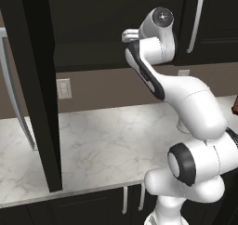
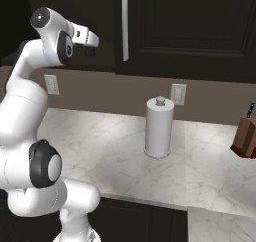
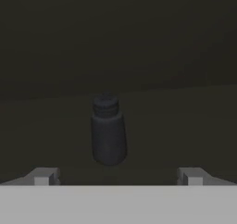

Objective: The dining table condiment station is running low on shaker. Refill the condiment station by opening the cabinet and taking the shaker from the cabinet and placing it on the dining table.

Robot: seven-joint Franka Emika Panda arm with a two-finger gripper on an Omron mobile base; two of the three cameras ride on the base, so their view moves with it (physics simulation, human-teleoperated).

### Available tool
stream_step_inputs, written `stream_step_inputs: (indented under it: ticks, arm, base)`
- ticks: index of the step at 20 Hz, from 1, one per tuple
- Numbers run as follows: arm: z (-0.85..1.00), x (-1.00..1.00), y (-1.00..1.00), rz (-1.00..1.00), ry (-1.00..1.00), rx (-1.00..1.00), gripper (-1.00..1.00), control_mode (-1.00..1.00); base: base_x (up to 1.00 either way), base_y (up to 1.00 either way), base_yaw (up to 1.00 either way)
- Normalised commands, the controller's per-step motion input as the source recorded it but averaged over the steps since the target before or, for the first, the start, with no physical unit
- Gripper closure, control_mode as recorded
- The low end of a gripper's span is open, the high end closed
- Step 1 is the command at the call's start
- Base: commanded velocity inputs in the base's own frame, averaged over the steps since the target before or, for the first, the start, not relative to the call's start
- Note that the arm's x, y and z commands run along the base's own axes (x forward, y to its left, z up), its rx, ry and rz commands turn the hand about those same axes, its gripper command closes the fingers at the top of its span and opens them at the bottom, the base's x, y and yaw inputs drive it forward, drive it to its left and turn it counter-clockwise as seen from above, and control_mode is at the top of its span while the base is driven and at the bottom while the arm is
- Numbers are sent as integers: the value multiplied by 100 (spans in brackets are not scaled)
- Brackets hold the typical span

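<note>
The two-finger gripper (image 3: 118, 177) at the frame bottom stands wide open, holding nothing; a small dark cylindrical shaker (image 3: 108, 131) stands upright mid-frame inside the tall black cabinet (image 1: 37, 87).

I see the cabinet (image 1: 93, 29) door (image 1: 39, 89) swung open, left of the opening; shelf clear around the shaker (image 3: 108, 130), open gripper (image 3: 118, 177) facing it, nothing between.
</note>
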Motion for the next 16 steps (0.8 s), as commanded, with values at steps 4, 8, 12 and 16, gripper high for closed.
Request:
stream_step_inputs:
  ticks: [4,8,12,16]
  arm:
    - [0,26,0,0,0,0,-100,-100]
    - [0,26,0,0,0,0,-100,-100]
    - [0,26,0,0,0,0,-100,-100]
    - [0,25,0,0,0,0,-100,-100]
  base:
    - [0,0,0]
    - [0,0,0]
    - [0,0,0]
    - [0,0,0]
